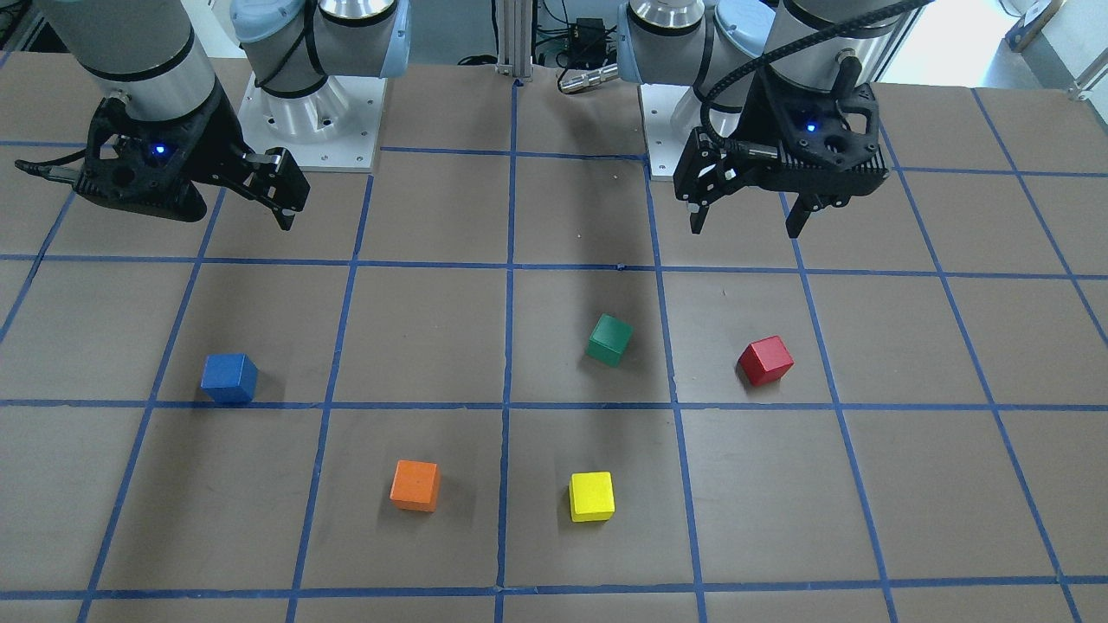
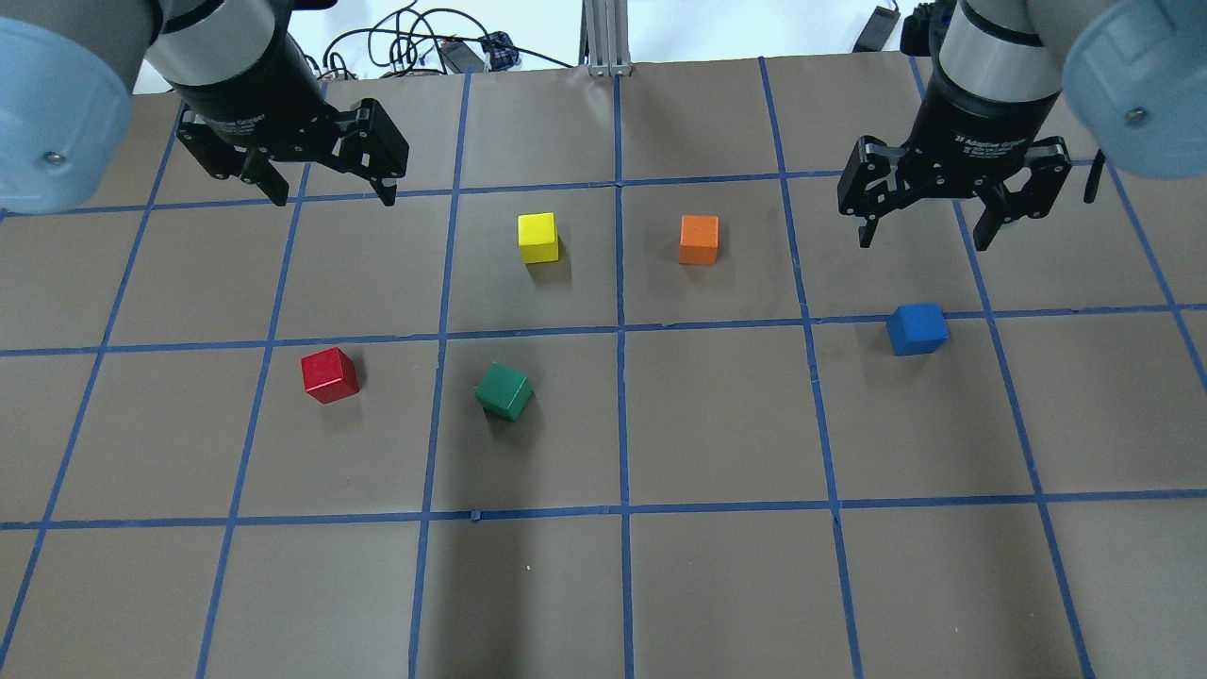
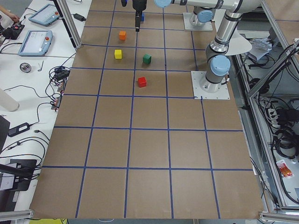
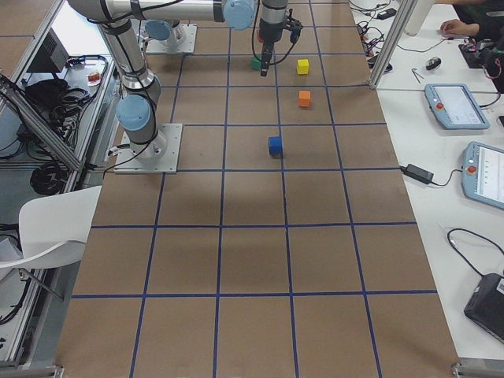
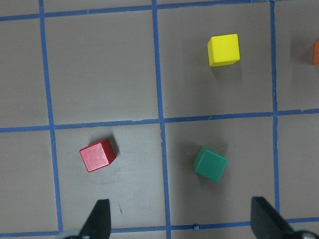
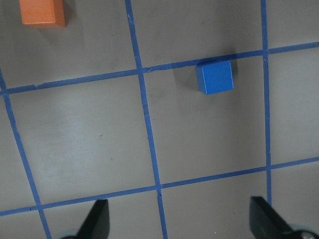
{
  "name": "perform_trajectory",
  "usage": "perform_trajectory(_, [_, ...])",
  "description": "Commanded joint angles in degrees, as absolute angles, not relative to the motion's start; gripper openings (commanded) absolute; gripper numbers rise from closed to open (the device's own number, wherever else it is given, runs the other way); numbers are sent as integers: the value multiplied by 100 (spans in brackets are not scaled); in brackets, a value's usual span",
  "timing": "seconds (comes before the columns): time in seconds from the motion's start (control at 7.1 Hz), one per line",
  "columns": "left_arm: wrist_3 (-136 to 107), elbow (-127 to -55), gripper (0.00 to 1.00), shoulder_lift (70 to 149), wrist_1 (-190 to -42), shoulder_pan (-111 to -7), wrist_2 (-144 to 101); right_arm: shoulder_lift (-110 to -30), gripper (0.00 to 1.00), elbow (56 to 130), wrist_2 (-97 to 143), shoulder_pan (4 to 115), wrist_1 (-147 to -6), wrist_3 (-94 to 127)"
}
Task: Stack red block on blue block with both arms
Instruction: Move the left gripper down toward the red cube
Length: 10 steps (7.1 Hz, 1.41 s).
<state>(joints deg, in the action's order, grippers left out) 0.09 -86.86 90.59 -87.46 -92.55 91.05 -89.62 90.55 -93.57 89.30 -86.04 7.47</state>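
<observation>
The red block (image 2: pixel 330 374) lies on the brown table on my left side; it also shows in the front view (image 1: pixel 765 360) and the left wrist view (image 5: pixel 97 155). The blue block (image 2: pixel 917 328) lies on my right side, also in the front view (image 1: pixel 229 378) and the right wrist view (image 6: pixel 215 76). My left gripper (image 2: pixel 335 193) hangs open and empty above the table, farther out than the red block. My right gripper (image 2: pixel 925 240) hangs open and empty above the table, just beyond the blue block. Both blocks rest alone on the table.
A green block (image 2: pixel 504 391) sits tilted to the right of the red one. A yellow block (image 2: pixel 538 238) and an orange block (image 2: pixel 699 240) lie farther out near the middle. Blue tape lines (image 2: pixel 620 330) grid the table. Both arm bases (image 1: pixel 307 112) stand at the robot's edge.
</observation>
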Motion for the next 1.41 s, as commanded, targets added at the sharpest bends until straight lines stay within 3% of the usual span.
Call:
perform_trajectory(0.0, [9, -8692, 100, 9053, -8763, -9255, 9105, -8956, 100, 9062, -9360, 8930, -8604, 747])
perform_trajectory(0.7, [17, -8753, 100, 9088, -8815, -9211, 9114, -8956, 100, 9062, -9360, 8930, -8604, 730])
perform_trajectory(1.27, [493, -10156, 100, 9298, -7660, -7923, 9079, -8956, 100, 9062, -9360, 8930, -8604, 738])
